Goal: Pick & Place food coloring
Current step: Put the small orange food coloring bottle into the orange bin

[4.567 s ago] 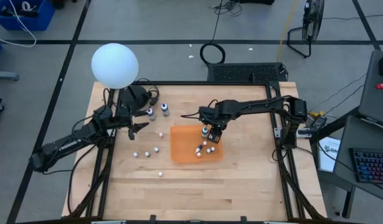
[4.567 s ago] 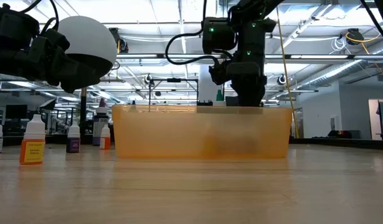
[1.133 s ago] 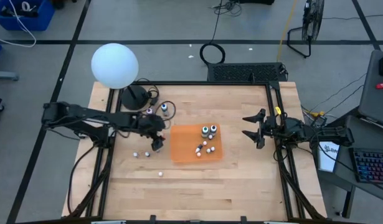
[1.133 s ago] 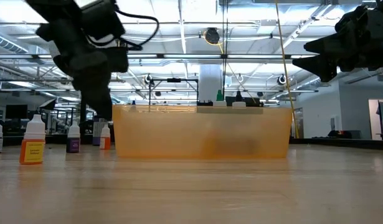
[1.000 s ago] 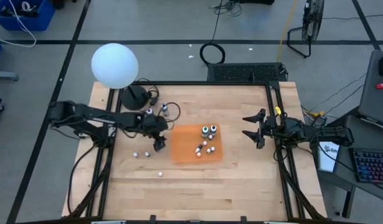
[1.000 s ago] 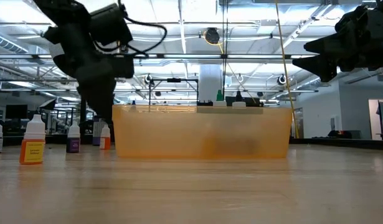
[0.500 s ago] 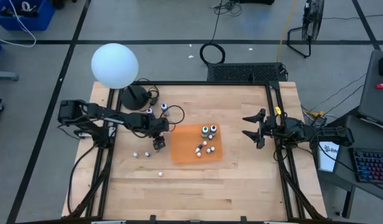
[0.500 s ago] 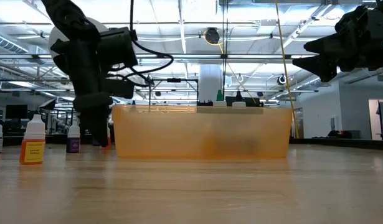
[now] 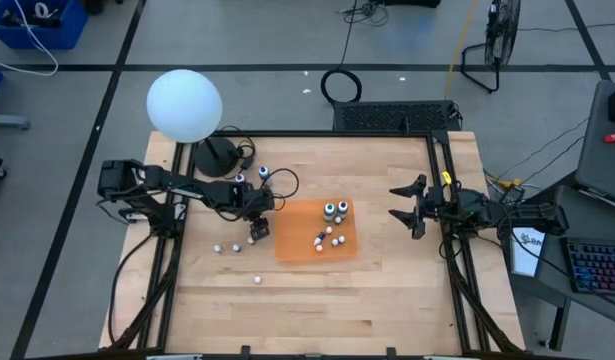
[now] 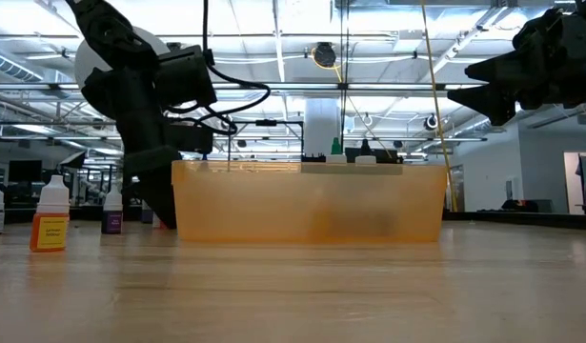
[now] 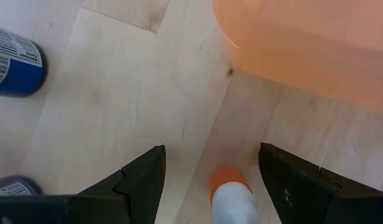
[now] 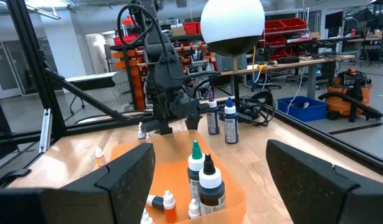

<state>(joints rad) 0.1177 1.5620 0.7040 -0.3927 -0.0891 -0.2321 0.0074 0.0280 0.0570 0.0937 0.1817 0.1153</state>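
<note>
L end effector [image 9: 257, 232] moved from counter's left-rear, near white globe [image 9: 184, 104], in toward orange tray [image 9: 287, 245]; now low just beside tray's left edge, fingers spread astride small white-capped orange bottle [image 11: 231, 194]. R end effector [image 9: 405, 207] left tray, pulled back to right side, clear of tray.

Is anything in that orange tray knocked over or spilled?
No spill shows. In the orange tray, one small bottle lies on its side beside upright ones, such as the green-tipped bottle. The left gripper is open around an orange bottle on the table; the right gripper waits aside.
</note>
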